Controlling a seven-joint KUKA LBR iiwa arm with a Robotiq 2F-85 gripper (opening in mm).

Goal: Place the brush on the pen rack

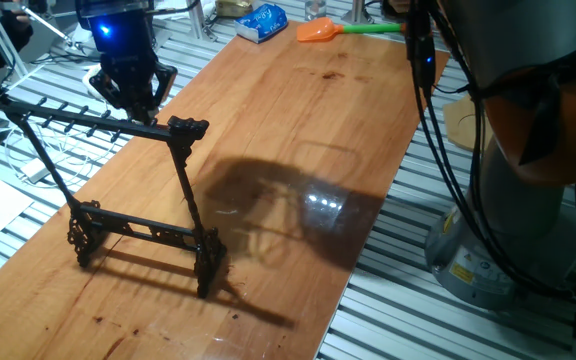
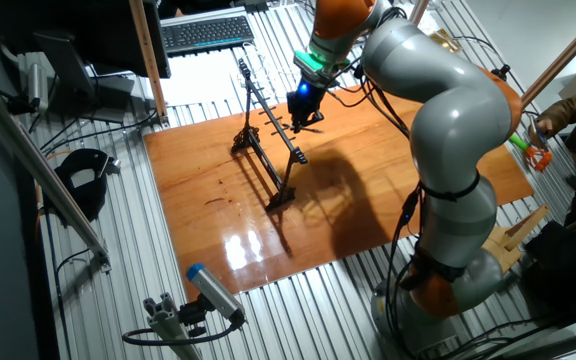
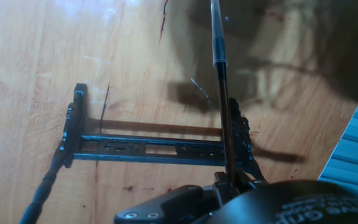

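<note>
Gripper (image 1: 138,100) poised just beside the pegged top bar of the pen rack (image 1: 118,185), which stands upright on the wooden table (image 1: 298,120); its fingers appear drawn close together, though whether they pinch anything cannot be told from the fixed views. Seen from the hand camera, the brush (image 3: 219,81) runs as a thin shaft out from the hand over the rack's lower rail, apparently carried there so it can be lowered onto the pegs.

Orange scoop with green handle (image 1: 343,30) and blue packet (image 1: 261,22) at table's (image 1: 298,120) far end; keyboard (image 2: 206,32) off the table's long side.
</note>
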